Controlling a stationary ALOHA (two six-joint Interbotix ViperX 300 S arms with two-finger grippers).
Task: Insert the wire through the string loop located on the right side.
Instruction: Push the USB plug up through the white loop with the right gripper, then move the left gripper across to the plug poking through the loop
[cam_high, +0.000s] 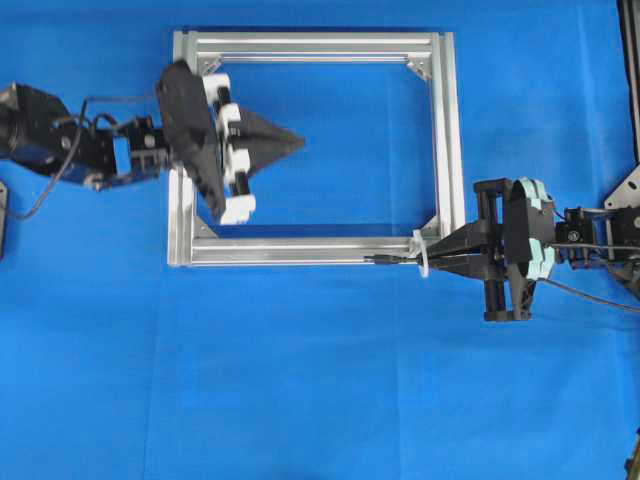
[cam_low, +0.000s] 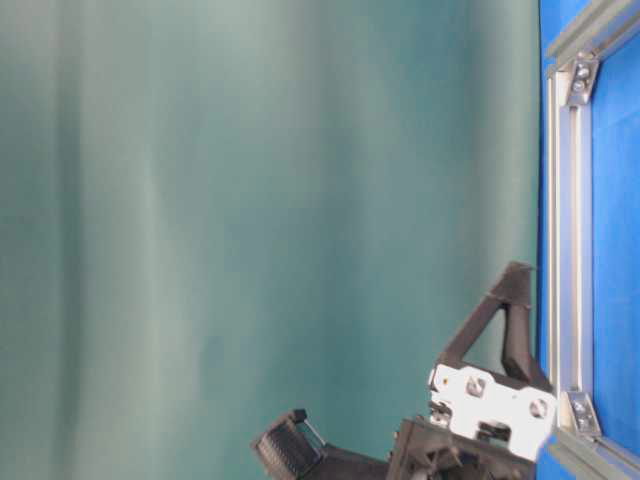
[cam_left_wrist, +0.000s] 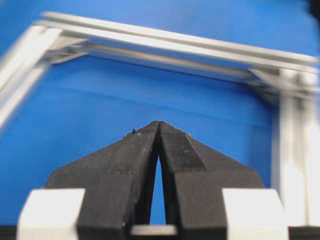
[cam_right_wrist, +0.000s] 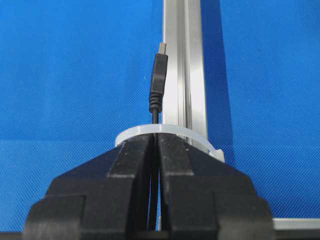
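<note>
1. A blue cloth covers the tabletop (cam_high: 320, 400), where a rectangular aluminium frame (cam_high: 450, 140) lies flat.
2. The string loop (cam_right_wrist: 165, 131) stands at the frame's near right corner.
3. The right gripper (cam_right_wrist: 155, 145) is clenched on the wire (cam_right_wrist: 155, 116) just behind the loop; the plug (cam_right_wrist: 158, 82) has passed through, alongside the near bar.
4. The left gripper (cam_left_wrist: 159, 131) hangs over the frame's left side, fingertips pressed together, apparently holding nothing.

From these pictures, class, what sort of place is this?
Probably a robotics lab test bench: two arms' grippers, the left gripper and the right gripper, work over a blue cloth holding an aluminium frame, against a plain teal backdrop.
</note>
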